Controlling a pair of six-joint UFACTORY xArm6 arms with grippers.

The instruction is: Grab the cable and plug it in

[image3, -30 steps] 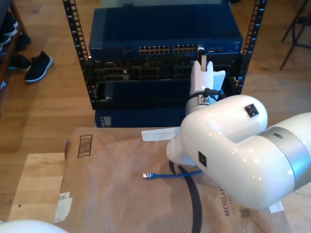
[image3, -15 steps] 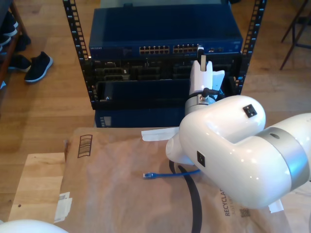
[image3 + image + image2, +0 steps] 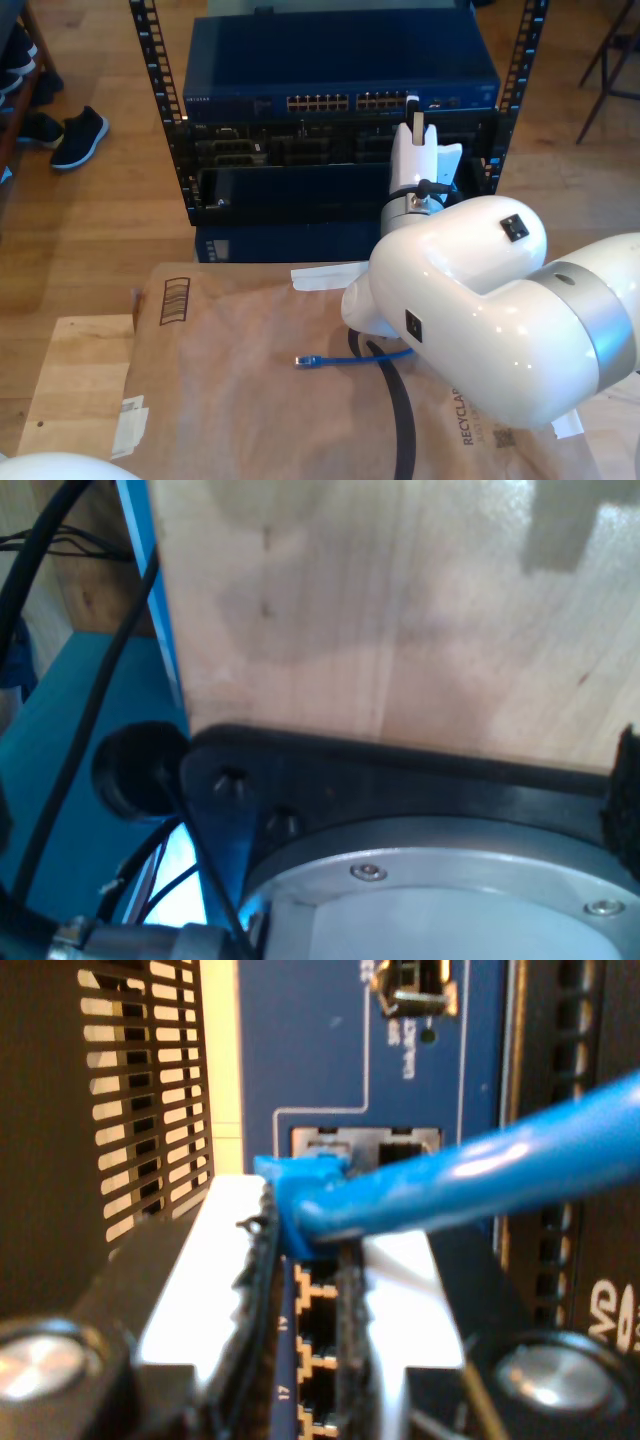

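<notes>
**Plug at the port, not yet proven seated**

While my second gripper (image 3: 305, 1290) is clamped on the translucent blue clip plug at one end of the thin bright blue network cable (image 3: 480, 1175), that plug sits right at the face of the dark blue rack-mounted network switch (image 3: 340, 70), by a row of its open ports (image 3: 320, 1310). In the exterior view the white arm reaches up to the right end of the switch's port row, and the cable's other end (image 3: 306, 361) lies loose on the brown paper sheet (image 3: 240, 400) covering the table. The grab looks done; I judge the insertion is the step in hand, since I cannot tell whether the plug is fully home. My first gripper's view shows pale wood (image 3: 400, 610) and black mounting hardware, so I cannot tell how its jaws stand.
</notes>
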